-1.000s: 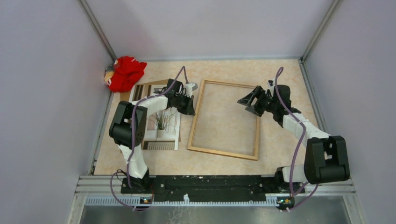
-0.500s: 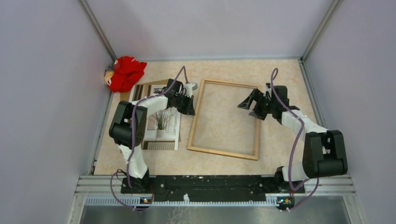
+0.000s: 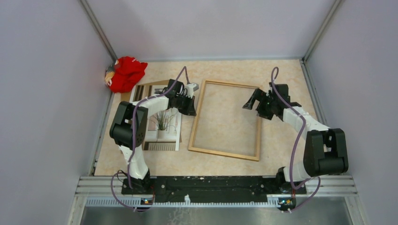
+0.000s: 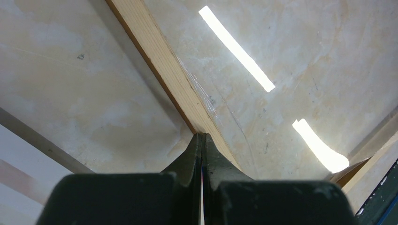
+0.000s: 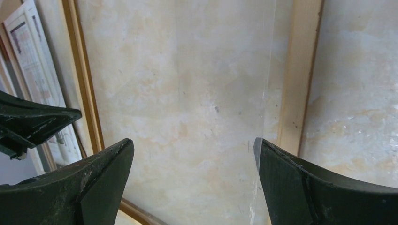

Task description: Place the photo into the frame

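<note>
The photo (image 3: 162, 122) lies face up at the left, on a brown backing board (image 3: 151, 84). The frame (image 3: 224, 153) lies flat in the middle of the table. My left gripper (image 3: 189, 107) is shut at the photo's upper right corner, its tips against the frame's left moulding (image 4: 164, 70). A thin white sliver shows between its fingers (image 4: 213, 154). The photo's white border (image 4: 19, 164) shows at lower left there. My right gripper (image 3: 252, 100) is open and empty above the frame's right side. Its fingers (image 5: 291, 183) hang over the frame's inside, near the right moulding (image 5: 293, 79).
A red cloth (image 3: 126, 73) is bunched in the far left corner. Grey walls close the table on three sides. A clear sheet edge (image 5: 271, 70) runs inside the frame by the right moulding. My left gripper (image 5: 33, 122) shows dark at the right wrist view's left edge.
My right gripper has come down and a little right and to the front, toward the frame's right moulding. My left gripper and the photo have hardly moved.
</note>
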